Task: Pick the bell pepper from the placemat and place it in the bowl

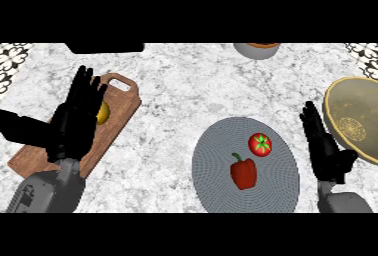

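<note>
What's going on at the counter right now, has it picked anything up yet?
Nothing is held yet. The red bell pepper lies on the round grey placemat, with a tomato beside it. The right hand is open between the placemat and the bowl at the right edge. The left hand is open above a wooden cutting board that has a yellow item on it.

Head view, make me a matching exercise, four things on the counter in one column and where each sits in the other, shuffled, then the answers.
Things:
1. red bell pepper
2. red tomato with a green stem
3. yellow fruit
4. tan round bowl

Places:
A. on the brown wooden cutting board
B. at the right edge, beyond the right hand
C. near half of the grey round placemat
D. far half of the placemat

Pairs: 1-C, 2-D, 3-A, 4-B
</note>
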Controlling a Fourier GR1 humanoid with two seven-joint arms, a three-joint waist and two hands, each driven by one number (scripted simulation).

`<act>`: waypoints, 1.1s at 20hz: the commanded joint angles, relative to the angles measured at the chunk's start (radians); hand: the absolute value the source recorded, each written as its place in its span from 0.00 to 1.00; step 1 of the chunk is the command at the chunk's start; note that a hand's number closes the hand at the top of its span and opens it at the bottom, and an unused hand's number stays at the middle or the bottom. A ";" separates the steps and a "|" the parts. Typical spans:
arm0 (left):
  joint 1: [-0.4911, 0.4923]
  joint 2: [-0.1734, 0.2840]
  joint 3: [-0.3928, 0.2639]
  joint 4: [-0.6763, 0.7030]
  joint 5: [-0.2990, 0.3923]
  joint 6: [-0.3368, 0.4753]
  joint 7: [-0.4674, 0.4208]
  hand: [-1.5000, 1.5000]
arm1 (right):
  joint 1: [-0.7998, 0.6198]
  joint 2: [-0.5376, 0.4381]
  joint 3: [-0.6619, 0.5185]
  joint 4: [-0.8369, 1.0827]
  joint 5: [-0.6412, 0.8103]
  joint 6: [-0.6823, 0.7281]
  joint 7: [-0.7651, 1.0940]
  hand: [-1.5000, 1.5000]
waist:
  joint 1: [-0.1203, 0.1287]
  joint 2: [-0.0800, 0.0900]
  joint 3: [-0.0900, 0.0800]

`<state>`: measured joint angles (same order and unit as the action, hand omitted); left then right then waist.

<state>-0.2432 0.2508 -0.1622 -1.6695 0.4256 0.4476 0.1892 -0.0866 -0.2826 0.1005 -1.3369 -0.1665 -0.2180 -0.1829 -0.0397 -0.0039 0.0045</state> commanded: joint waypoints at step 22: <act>0.065 0.272 0.217 0.169 -0.057 -0.249 -0.247 0.50 | 0.132 -0.129 0.650 -0.820 0.937 -0.008 0.438 0.00 | 0.003 -0.009 -0.010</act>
<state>-0.1897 0.4982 0.0197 -1.5221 0.3475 0.2364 -0.0445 0.0084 -0.3142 0.7492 -1.9833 0.6497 -0.3079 0.0803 -0.0279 -0.0114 -0.0041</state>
